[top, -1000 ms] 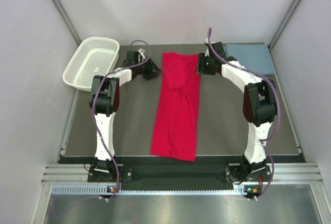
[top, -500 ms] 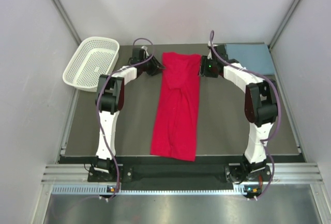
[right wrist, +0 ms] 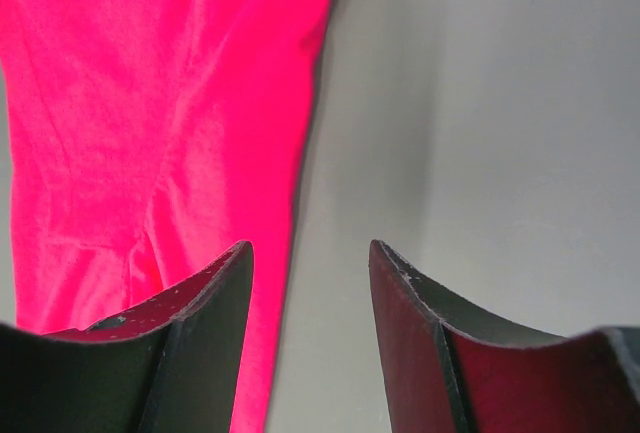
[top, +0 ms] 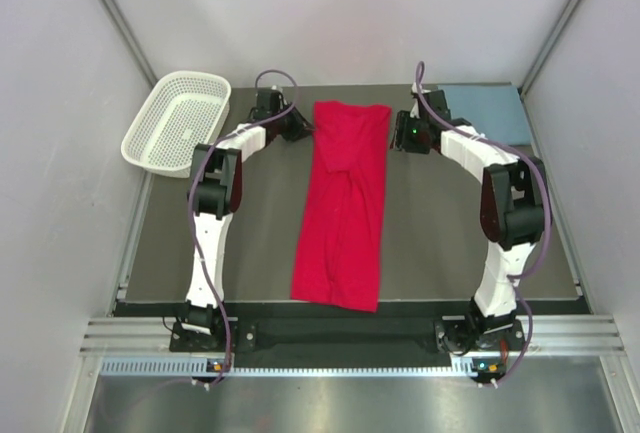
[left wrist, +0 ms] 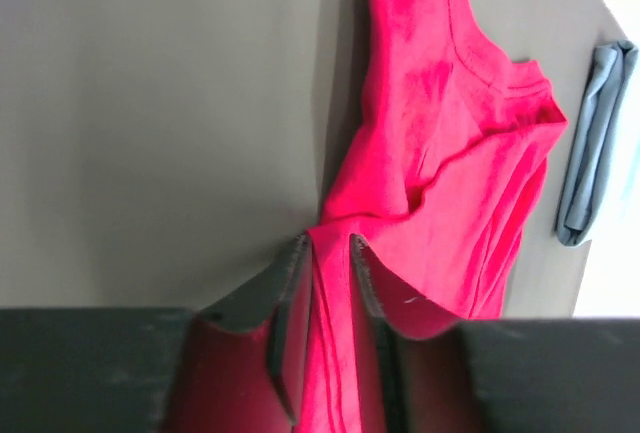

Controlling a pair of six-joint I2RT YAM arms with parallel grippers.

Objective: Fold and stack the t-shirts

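The bright red t-shirt [top: 343,203] lies as a long strip down the middle of the dark table. My left gripper [top: 301,126] is at its far left corner. In the left wrist view the gripper [left wrist: 328,248] is closing on a fold of the red shirt [left wrist: 440,133]. My right gripper [top: 398,134] is open just right of the shirt's far right edge. In the right wrist view the gripper [right wrist: 310,253] is over bare table, with its left finger over the edge of the red shirt [right wrist: 150,103]. The blue-grey t-shirt [top: 482,105] lies folded at the far right corner and also shows in the left wrist view [left wrist: 590,143].
A white mesh basket [top: 178,121] sits at the far left corner, partly off the table [top: 440,243]. Grey walls close in on both sides. The table's near edge meets a metal rail.
My left gripper has moved in towards the shirt's far left corner. My right gripper has drawn back to the right, off the shirt's edge. The shirt has barely moved.
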